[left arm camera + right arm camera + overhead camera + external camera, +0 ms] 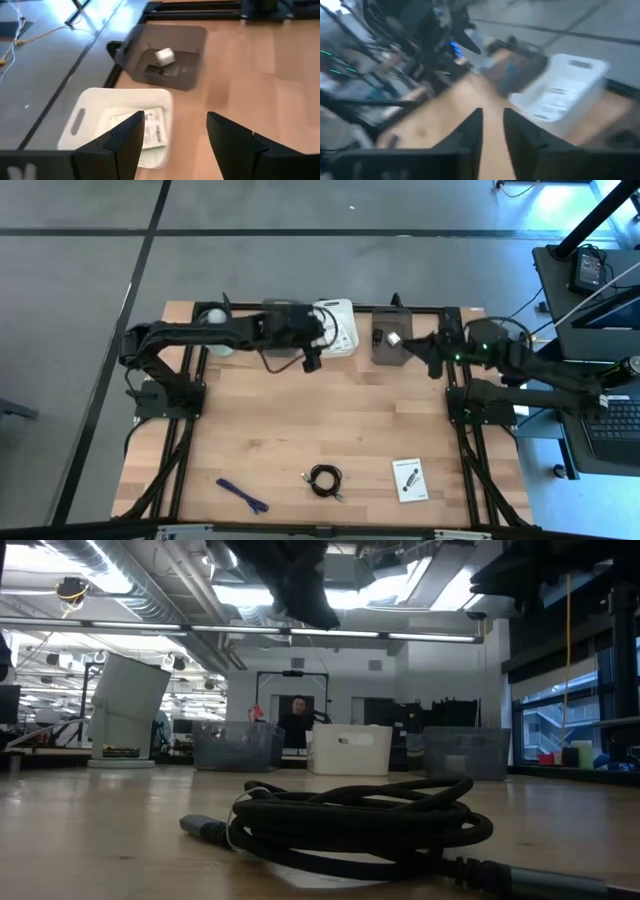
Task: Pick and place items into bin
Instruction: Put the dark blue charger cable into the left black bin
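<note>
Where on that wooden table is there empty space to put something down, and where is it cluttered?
The widest bare wood is the middle, between the bins at the back and the coiled black cable at the front. Crowded: the back edge, with the white bin, the grey bin and both grippers, left and right. The front holds the cable, a purple stick and a white card.
</note>
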`<state>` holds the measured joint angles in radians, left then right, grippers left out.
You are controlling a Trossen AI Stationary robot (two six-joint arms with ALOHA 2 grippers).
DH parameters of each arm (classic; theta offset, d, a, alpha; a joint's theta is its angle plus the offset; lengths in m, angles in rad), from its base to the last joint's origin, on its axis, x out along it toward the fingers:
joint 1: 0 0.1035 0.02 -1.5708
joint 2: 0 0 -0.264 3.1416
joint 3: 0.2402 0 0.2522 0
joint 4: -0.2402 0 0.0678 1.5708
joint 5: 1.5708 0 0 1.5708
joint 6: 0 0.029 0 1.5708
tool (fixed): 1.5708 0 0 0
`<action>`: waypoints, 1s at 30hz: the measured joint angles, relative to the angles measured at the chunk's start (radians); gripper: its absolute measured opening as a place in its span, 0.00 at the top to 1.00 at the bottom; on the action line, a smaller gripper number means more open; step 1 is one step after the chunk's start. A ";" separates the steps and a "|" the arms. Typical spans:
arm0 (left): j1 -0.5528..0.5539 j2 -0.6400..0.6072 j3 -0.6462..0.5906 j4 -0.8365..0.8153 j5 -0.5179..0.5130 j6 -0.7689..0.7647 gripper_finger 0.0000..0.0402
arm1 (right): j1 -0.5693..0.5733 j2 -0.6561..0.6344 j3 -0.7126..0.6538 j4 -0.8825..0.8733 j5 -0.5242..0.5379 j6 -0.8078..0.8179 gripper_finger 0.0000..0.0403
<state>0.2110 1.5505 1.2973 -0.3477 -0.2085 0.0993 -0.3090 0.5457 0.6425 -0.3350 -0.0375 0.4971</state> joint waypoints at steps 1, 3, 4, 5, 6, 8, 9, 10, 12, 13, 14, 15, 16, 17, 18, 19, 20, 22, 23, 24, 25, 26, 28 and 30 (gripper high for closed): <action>-0.020 0.000 0.008 -0.015 -0.009 -0.008 0.48 | 0.024 -0.018 -0.036 0.034 0.000 0.021 0.87; -0.059 -0.001 0.019 -0.055 -0.043 -0.059 0.48 | 0.068 -0.034 -0.091 0.067 -0.004 0.059 0.94; -0.080 -0.001 0.023 -0.090 -0.072 -0.094 0.48 | 0.087 -0.035 -0.113 0.078 -0.004 0.077 0.97; -0.101 -0.001 0.026 -0.138 -0.103 -0.132 0.48 | 0.107 -0.034 -0.132 0.085 -0.001 0.089 0.98; -0.121 -0.001 0.031 -0.193 -0.140 -0.170 0.48 | 0.126 -0.029 -0.149 0.089 0.001 0.104 0.98; -0.164 -0.001 0.048 -0.310 -0.213 -0.261 0.48 | 0.155 -0.016 -0.177 0.095 0.000 0.125 0.97; -0.185 -0.001 0.056 -0.366 -0.246 -0.317 0.48 | 0.167 -0.007 -0.186 0.096 0.001 0.129 0.97; -0.206 -0.001 0.061 -0.416 -0.273 -0.386 0.48 | 0.178 0.001 -0.191 0.096 0.001 0.130 0.97; -0.247 -0.001 0.066 -0.504 -0.298 -0.554 0.48 | 0.198 0.020 -0.193 0.095 0.001 0.127 0.98; -0.266 -0.001 0.069 -0.542 -0.298 -0.651 0.48 | 0.206 0.029 -0.193 0.096 0.001 0.125 0.99; -0.283 -0.001 0.073 -0.577 -0.295 -0.756 0.48 | 0.211 0.037 -0.193 0.096 -0.002 0.121 0.99; -0.300 -0.001 0.075 -0.613 -0.287 -0.867 0.48 | 0.214 0.044 -0.193 0.099 -0.002 0.113 0.99; -0.315 -0.001 0.075 -0.652 -0.270 -0.981 0.48 | 0.218 0.049 -0.193 0.102 -0.001 0.105 0.99; -0.330 -0.001 0.075 -0.696 -0.243 -1.091 0.48 | 0.221 0.054 -0.193 0.101 -0.001 0.103 0.99; -0.345 -0.001 0.075 -0.738 -0.215 -1.181 0.48 | 0.222 0.058 -0.193 0.100 -0.001 0.102 0.98; -0.359 -0.001 0.075 -0.779 -0.187 -1.253 0.48 | 0.223 0.061 -0.193 0.101 -0.001 0.101 0.98; -0.374 -0.001 0.075 -0.818 -0.157 -1.306 0.48 | 0.223 0.062 -0.193 0.100 -0.001 0.101 0.98; -0.410 -0.001 0.068 -0.882 -0.100 -1.340 0.48 | 0.223 0.063 -0.193 0.100 -0.001 0.099 0.98; -0.429 -0.001 0.068 -0.920 -0.073 -1.327 0.48 | 0.223 0.063 -0.193 0.100 -0.002 0.098 0.98; -0.448 -0.001 0.068 -0.955 -0.045 -1.291 0.48 | 0.223 0.063 -0.193 0.100 -0.001 0.096 0.98; -0.468 -0.001 0.068 -0.984 -0.015 -1.238 0.48 | 0.223 0.063 -0.193 0.100 -0.002 0.094 0.99; -0.487 0.000 0.068 -1.006 0.011 -1.177 0.48 | 0.223 0.063 -0.193 0.100 -0.004 0.094 0.99; -0.528 0.001 0.068 -1.032 0.042 -1.039 0.48 | 0.223 0.063 -0.193 0.100 -0.009 0.093 0.99; -0.570 0.001 0.068 -1.048 0.052 -0.906 0.48 | 0.223 0.063 -0.193 0.099 -0.010 0.093 0.99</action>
<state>-0.3585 1.5517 1.3651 -1.3956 -0.1569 -0.8065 -0.0860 0.6086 0.4496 -0.2356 -0.0474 0.5903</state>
